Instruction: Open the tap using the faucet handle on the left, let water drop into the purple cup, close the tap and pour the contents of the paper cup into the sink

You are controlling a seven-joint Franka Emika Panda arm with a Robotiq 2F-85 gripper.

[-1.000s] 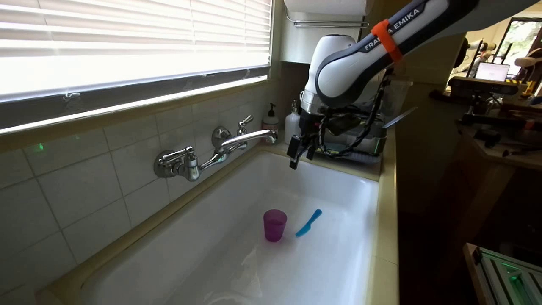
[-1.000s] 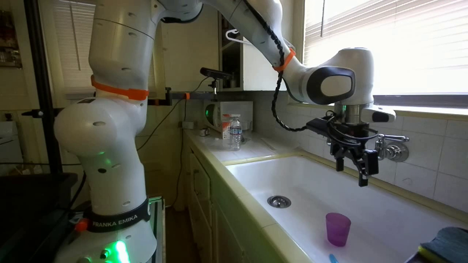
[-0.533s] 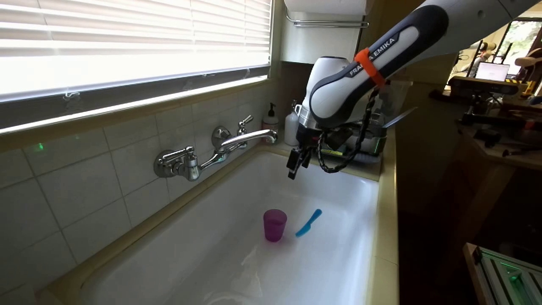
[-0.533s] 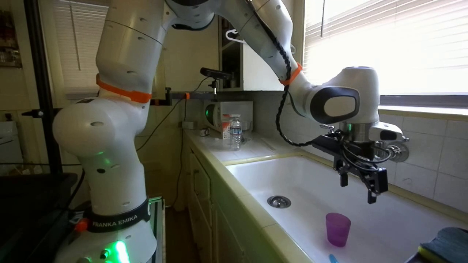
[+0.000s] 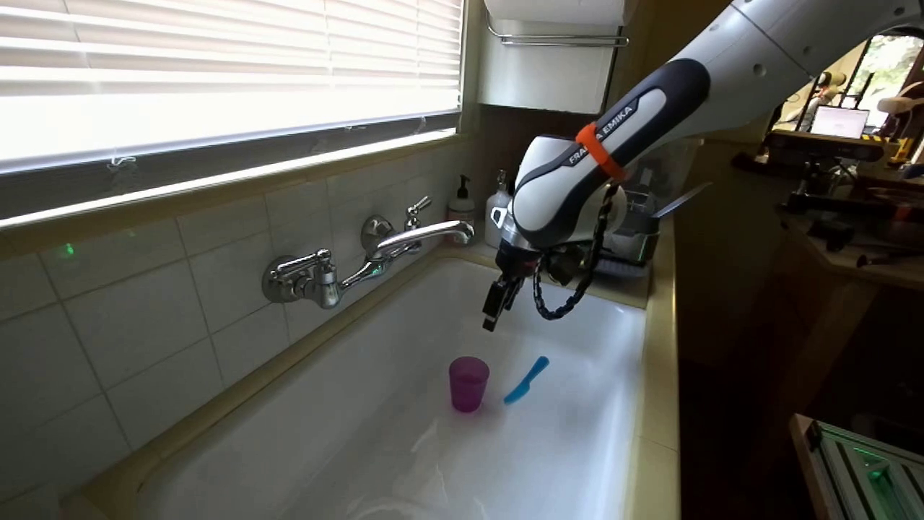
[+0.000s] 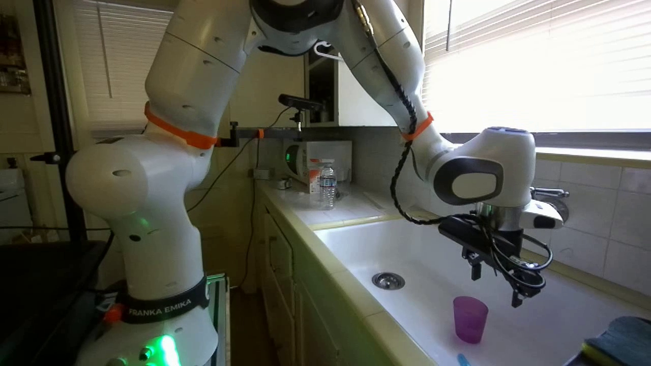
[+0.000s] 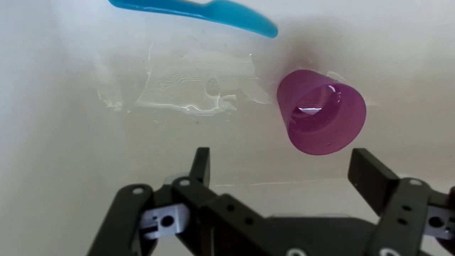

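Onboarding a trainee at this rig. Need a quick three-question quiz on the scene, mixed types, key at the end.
1. True or false: the purple cup is lying on its side in the sink.
2. Multiple choice: where is the blue knife?
A) Inside the purple cup
B) On the sink floor, apart from the purple cup
C) On the sink rim
3. Short answer: how do the jaws of the gripper stand, and what, if anything, is it holding?

Key:
1. False; it stands upright.
2. B
3. Open, holding nothing.
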